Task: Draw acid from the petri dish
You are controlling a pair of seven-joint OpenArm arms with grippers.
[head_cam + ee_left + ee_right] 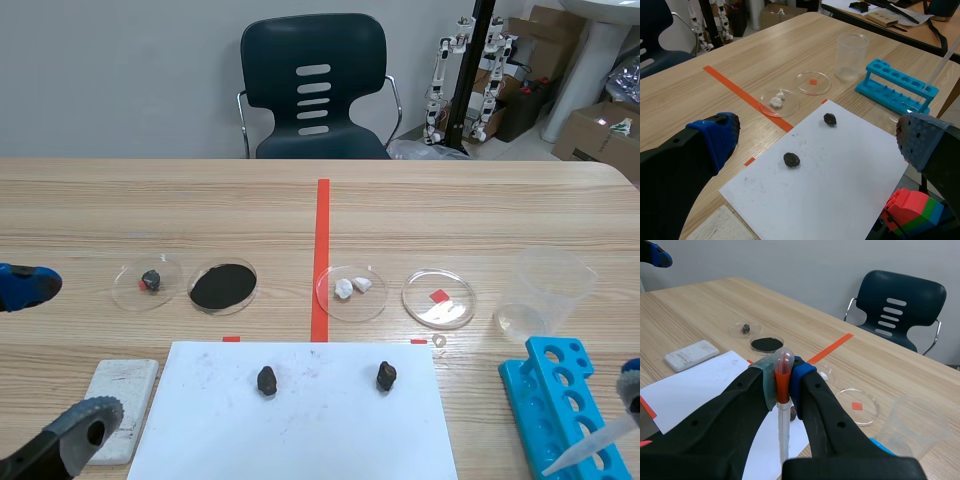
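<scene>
Closure of the right gripper (783,380) around a pipette (783,415) is shown in its wrist view: the orange collar is pinched between the two pads, the bulb stands above them and the stem hangs down below. In the scene view this gripper is found at the near right edge, by the blue tube rack (565,400), with the pipette's tip lying over the rack. The clear petri dish (452,312), set over a red tape square, is placed between a dish of white lumps (350,292) and a plastic beaker (545,288), just past the far right corner of the white paper (300,430) and well apart from the pipette. The left gripper (58,355) is held wide open at the near left, nothing being grasped between its fingers.
</scene>
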